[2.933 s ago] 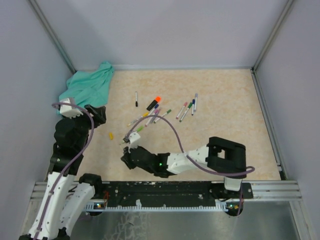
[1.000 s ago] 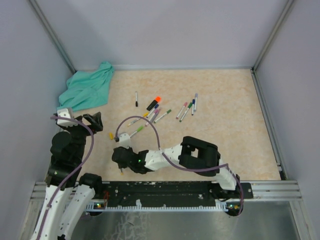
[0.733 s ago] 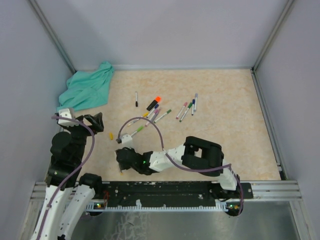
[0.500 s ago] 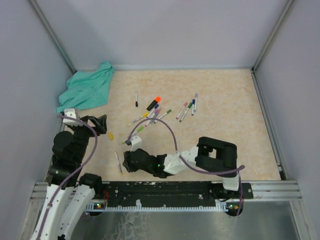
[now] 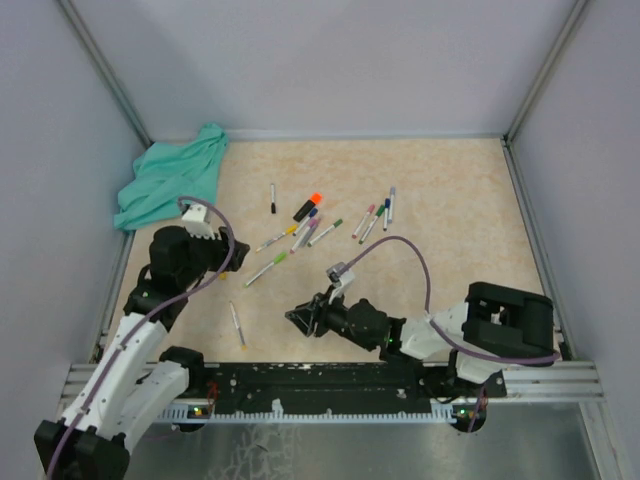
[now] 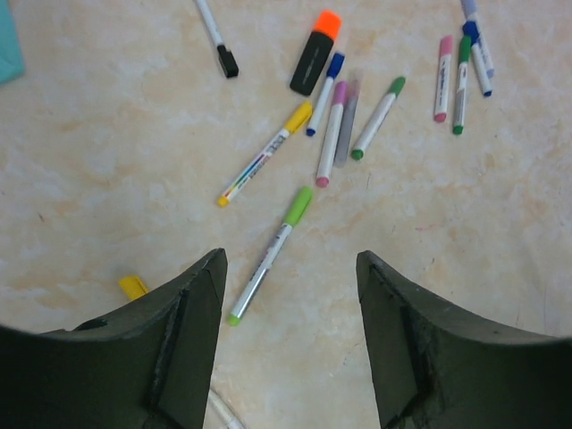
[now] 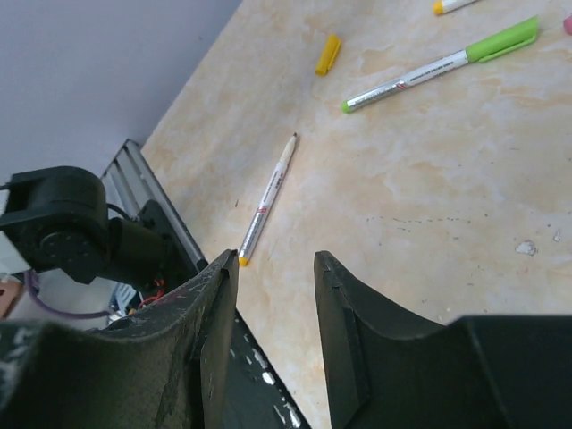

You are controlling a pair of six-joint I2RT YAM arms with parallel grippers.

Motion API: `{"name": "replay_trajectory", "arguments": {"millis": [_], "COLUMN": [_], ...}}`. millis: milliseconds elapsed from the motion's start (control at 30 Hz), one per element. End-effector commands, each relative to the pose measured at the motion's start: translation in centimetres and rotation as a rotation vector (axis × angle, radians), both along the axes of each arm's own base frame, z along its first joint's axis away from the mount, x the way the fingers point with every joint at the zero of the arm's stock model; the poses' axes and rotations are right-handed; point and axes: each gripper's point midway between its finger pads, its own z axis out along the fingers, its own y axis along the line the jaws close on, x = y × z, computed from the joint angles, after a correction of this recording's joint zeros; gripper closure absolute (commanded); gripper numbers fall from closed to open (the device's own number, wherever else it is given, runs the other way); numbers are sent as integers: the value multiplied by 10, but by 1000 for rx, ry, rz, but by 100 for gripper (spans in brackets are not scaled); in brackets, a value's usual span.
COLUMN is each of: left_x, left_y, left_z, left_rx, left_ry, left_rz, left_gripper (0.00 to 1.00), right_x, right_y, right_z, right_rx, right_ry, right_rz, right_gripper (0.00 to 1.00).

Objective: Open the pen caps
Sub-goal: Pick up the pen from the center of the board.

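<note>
— Pincers first: how does the left pincer (image 6: 290, 268) stand?
— Its two dark fingers are spread wide with nothing between them. It hangs above the worktop (image 5: 450, 230). In its wrist view, a green-capped pen (image 6: 268, 259) lies on the worktop right under the gap.

— And the right pincer (image 7: 275, 268)?
— It sits low over the near part of the worktop, pointing towards the left arm's side. Its fingers are parted by a narrow gap (nothing in it), so it is open and empty.

— Where are the pen caps (image 6: 298, 206)?
— One loose yellow cap (image 6: 133, 286) lies on the worktop, just beside one finger at the lower left of the left wrist view. An uncapped pen (image 7: 268, 198), a thin white barrel, lies near it, towards the near edge and ahead of the right pincer. The other caps I can see sit on their pens. One is the lime cap on the green-capped pen. The rest are in a loose cluster farther back: an orange-capped highlighter (image 6: 313, 64), a yellow-capped pen (image 6: 264, 154), a black-capped pen (image 6: 217, 40), and pink, purple, blue and green ones lying close together.

— Anything else?
— A teal cloth (image 5: 175, 175) is bunched at the far left corner.
</note>
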Motion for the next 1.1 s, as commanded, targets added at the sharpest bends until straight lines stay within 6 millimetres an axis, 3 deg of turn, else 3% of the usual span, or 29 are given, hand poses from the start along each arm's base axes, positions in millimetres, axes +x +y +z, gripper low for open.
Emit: {"name": "replay_trajectory", "arguments": {"millis": [0,133,400,600,700,833,1067], "left_x": [5,9,5,14,6,7,7], "left_y": [-16,-23,-40,-44,-45,-46,-42], "left_z": [-15,-41,-97,-115,-133,-141,-156], "left_rx": [20,108,277,337,349,355,384], "left_ry": [147,279,492,596,673,683,730], "left_rz": [-65,-82,-157,-179,-203,-210,-195], "left_gripper": [36,37,34,33,33,33,45], "right_x": [10,11,12,12,12,12,10], "right_y": [-20,-38,-45,-44,-44,-43,-36], "right_z": [55,58,64,63,63,63,63], "right_rx": [248,324,370,373,378,380,388], "right_ry": [-22,-8,-9,-7,-3,-2,1], "right_rz": [-89,-130,-143,-142,-142,-138,-118], "right_gripper": [60,60,60,60,60,60,60]}}
